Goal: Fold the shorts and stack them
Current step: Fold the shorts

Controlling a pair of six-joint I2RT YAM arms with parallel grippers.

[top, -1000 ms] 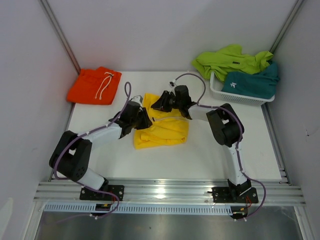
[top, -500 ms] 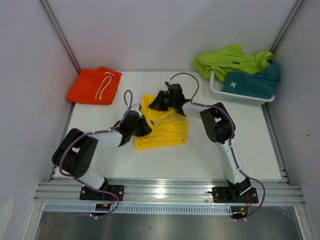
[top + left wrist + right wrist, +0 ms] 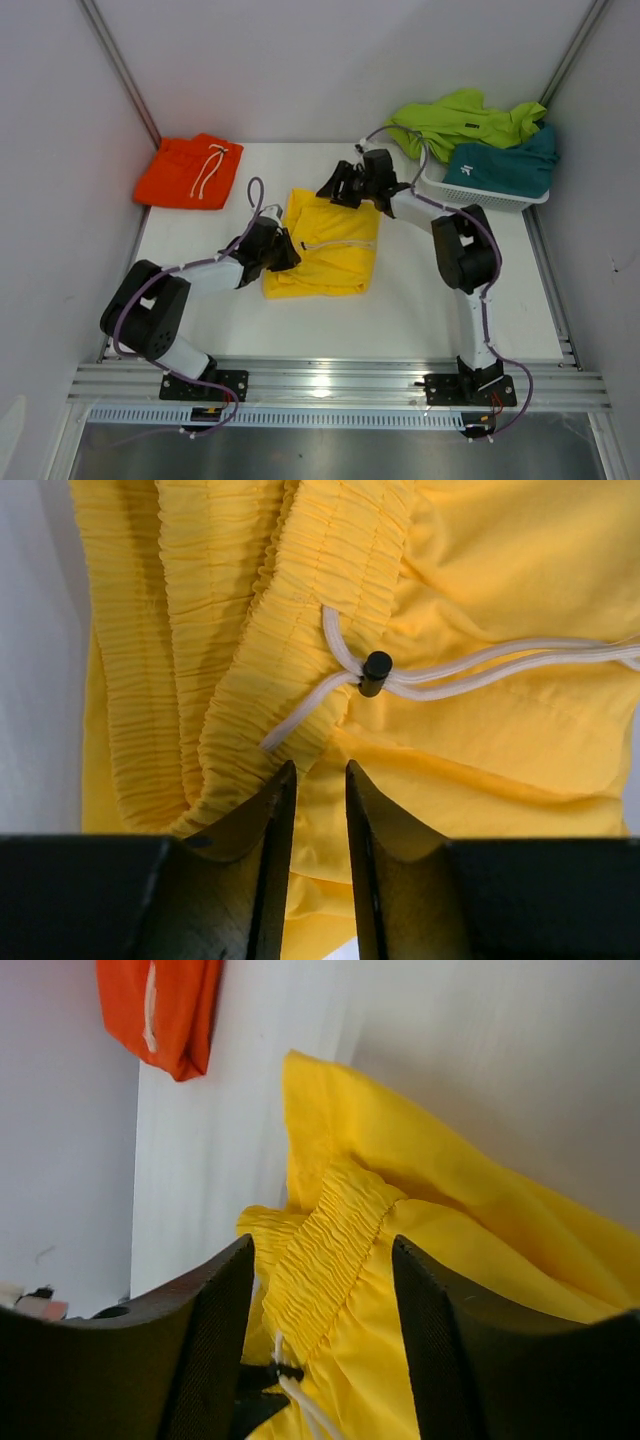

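Note:
The yellow shorts (image 3: 325, 245) lie spread in the middle of the table, waistband to the left. My left gripper (image 3: 284, 250) sits low at their left edge. In the left wrist view its jaws (image 3: 318, 772) stand nearly together with yellow fabric beneath them, just short of the waistband and white drawstring (image 3: 480, 665). My right gripper (image 3: 338, 187) hovers over the shorts' far edge, open and empty. In the right wrist view (image 3: 322, 1260) the yellow waistband (image 3: 335, 1250) lies below the spread fingers. Folded orange shorts (image 3: 190, 170) lie at the far left corner.
A white mesh basket (image 3: 480, 196) stands at the far right, with lime green shorts (image 3: 455, 120) draped over its back edge and teal shorts (image 3: 505, 165) in it. White walls close in the table on three sides.
The yellow shorts have been pulled flatter and wider. My right gripper has moved back and to the right off the fabric. My left gripper stayed at the left edge.

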